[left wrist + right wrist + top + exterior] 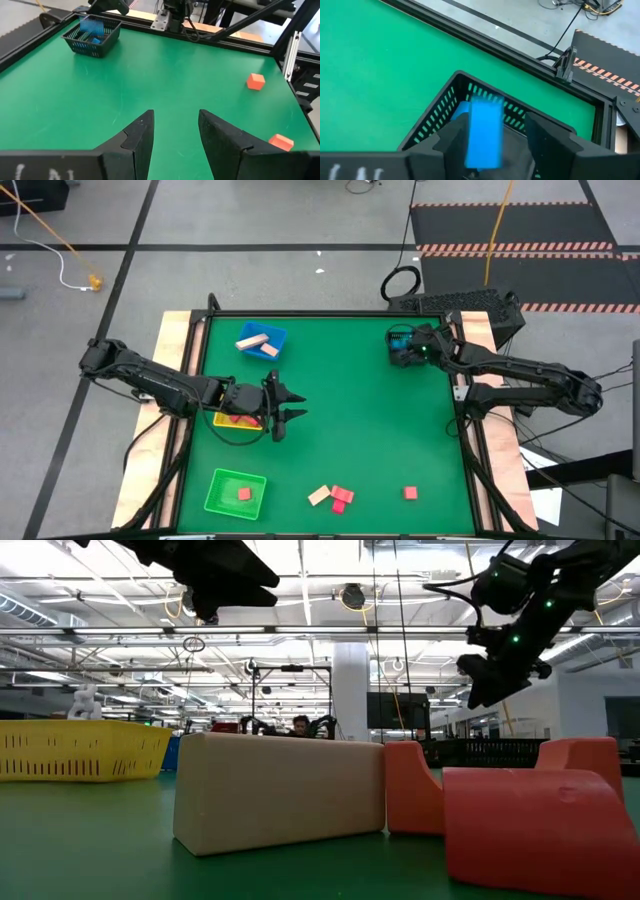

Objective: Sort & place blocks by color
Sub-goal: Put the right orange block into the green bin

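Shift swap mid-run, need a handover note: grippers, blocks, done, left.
Left gripper: open, empty, over the mat beside the yellow tray.
Right gripper: open above the basket, blue block between its fingers, clear of one finger.
Done: tan blocks in the blue tray; one red block in the green tray; blue pieces in the basket. The yellow tray holds something reddish, partly hidden by the left arm.
Left: near the front edge, a loose tan block, pink blocks and a lone red cube.
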